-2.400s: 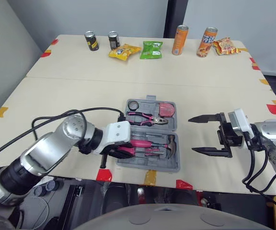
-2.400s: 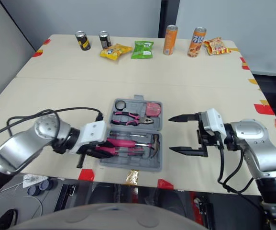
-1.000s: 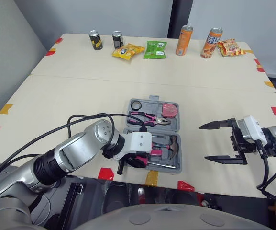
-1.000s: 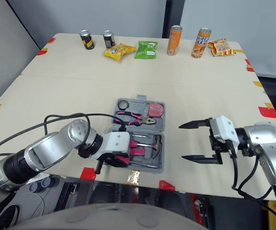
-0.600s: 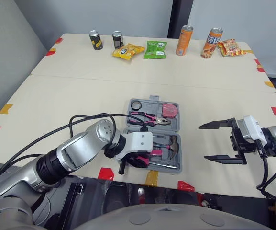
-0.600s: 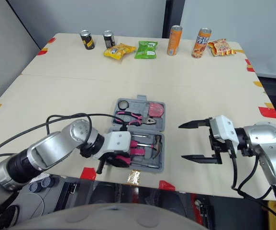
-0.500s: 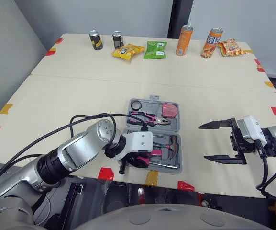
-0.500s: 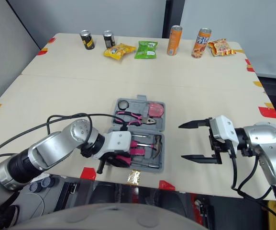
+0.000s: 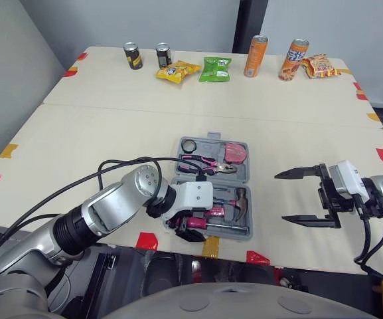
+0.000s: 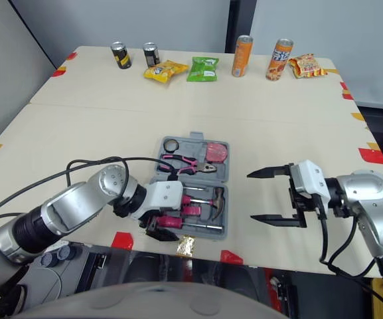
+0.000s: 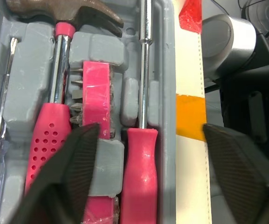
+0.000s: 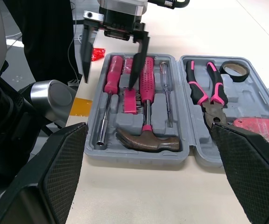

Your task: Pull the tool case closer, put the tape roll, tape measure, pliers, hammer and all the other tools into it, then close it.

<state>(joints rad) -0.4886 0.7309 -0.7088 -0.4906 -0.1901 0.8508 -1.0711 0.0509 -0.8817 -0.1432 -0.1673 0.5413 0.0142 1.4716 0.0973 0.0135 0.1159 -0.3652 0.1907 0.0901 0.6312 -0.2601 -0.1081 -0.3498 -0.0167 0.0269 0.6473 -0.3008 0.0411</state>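
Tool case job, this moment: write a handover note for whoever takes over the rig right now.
Left gripper: open, holding nothing, straddling the near rim of the tool case.
Right gripper: open, empty, over the table to the right of the case.
The case lies open flat at the table's near edge. Far half: tape roll, tape measure, pliers. Near half: hammer, screwdrivers.
Done: case pulled close, tools packed.
Left: fold one half over and close it.
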